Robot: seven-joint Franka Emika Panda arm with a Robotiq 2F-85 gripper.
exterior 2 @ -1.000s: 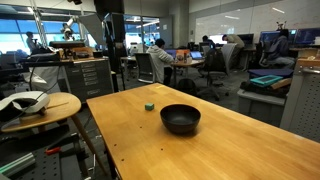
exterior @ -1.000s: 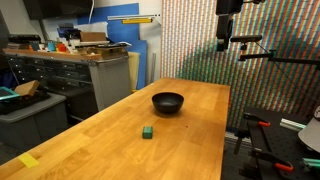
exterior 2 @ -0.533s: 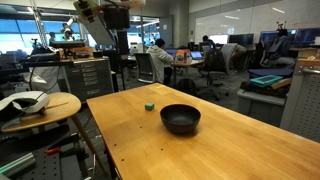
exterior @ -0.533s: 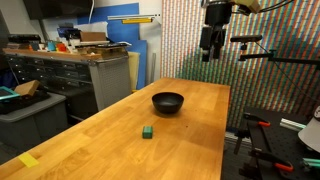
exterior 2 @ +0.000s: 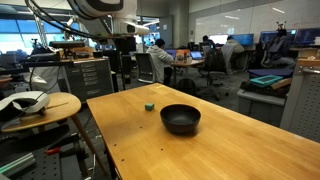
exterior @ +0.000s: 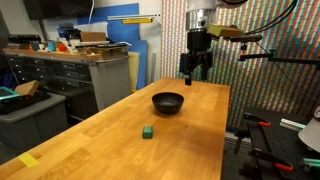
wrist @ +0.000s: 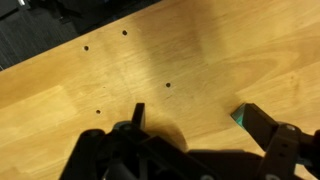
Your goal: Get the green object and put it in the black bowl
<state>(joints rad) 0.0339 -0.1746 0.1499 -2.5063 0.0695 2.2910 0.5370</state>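
Two fingers [wrist: 262,126] stand spread and empty, well above the table [exterior: 190,140]. The green object [exterior: 147,131] sits below them and off to one side; the wrist view catches only its corner beside one finger. The black bowl [exterior: 168,102] waits near it, not touching. Centre the green object between the fingers, square them to its sides, then descend straight before you close.

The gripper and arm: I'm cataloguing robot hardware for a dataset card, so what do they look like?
The gripper is black and blocky. Its two dark fingers look flat and angular in the wrist view. Above it is a pale grey wrist section, and the arm has rounded white shells. No markings or labels are readable at this picture size.
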